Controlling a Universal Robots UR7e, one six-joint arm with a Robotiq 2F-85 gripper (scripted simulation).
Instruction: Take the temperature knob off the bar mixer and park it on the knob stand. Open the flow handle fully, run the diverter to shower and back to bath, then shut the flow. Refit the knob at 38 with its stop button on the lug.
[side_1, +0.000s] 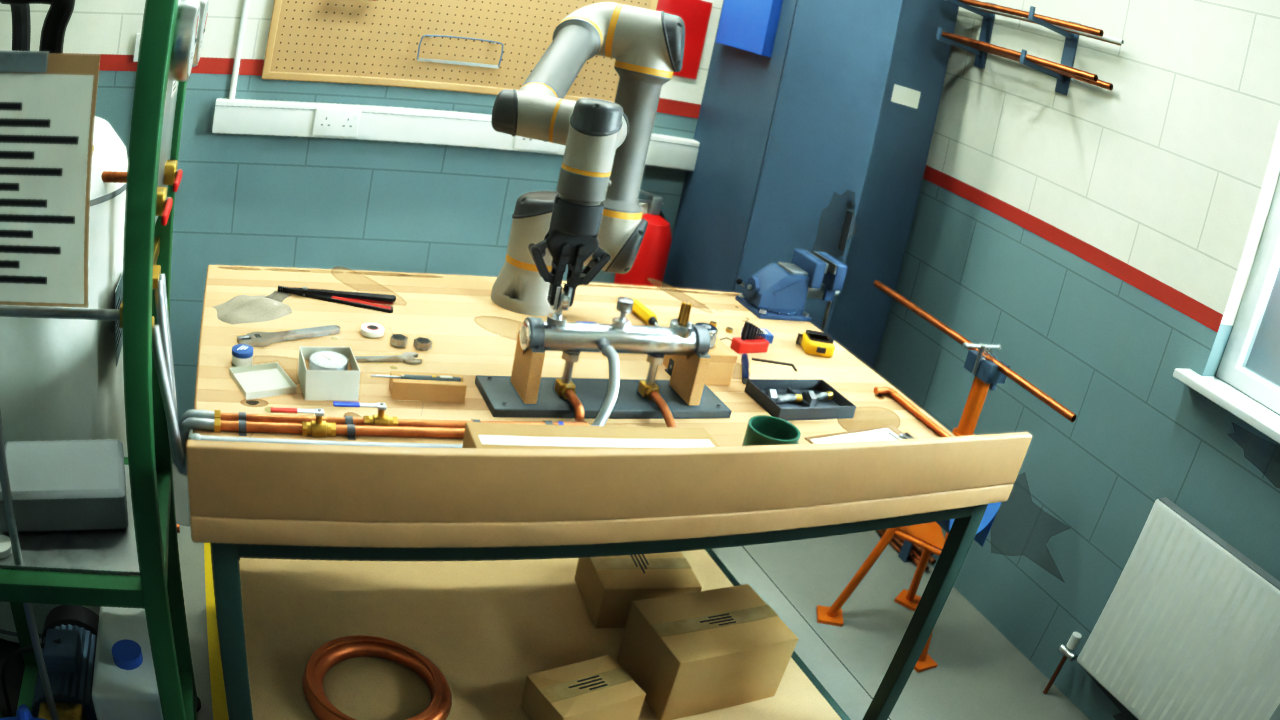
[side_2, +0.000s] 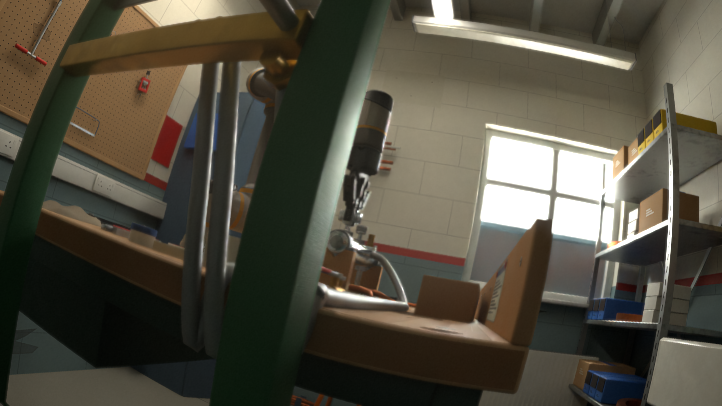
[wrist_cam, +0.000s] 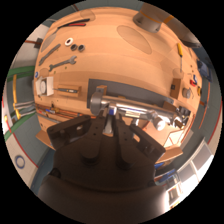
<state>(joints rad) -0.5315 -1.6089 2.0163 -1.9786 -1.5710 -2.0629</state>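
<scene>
The flow handle (wrist_cam: 110, 120) is mostly hidden between my fingers; this short chrome lever stands up from the left end of the bar mixer (side_1: 618, 338) and is gripped by my gripper (side_1: 559, 304), which comes straight down on it. The chrome mixer body lies across two wooden blocks on a dark base plate (side_1: 601, 400), with its spout (side_1: 610, 381) curving down at the front. The diverter (side_1: 622, 311) stands up at mid-body. The right end of the mixer (wrist_cam: 159, 123) shows a round chrome face. A round knob (wrist_cam: 186, 93) sits by a wooden stand (wrist_cam: 175, 88) beyond the right end.
A white open box (side_1: 328, 372) sits left of the mixer, with spanners (side_1: 286, 336) and small rings behind it. Copper pipes (side_1: 331, 424) run along the front left. A green cup (side_1: 771, 431) and a black tray (side_1: 799, 398) lie to the right, a blue vice (side_1: 792, 282) behind.
</scene>
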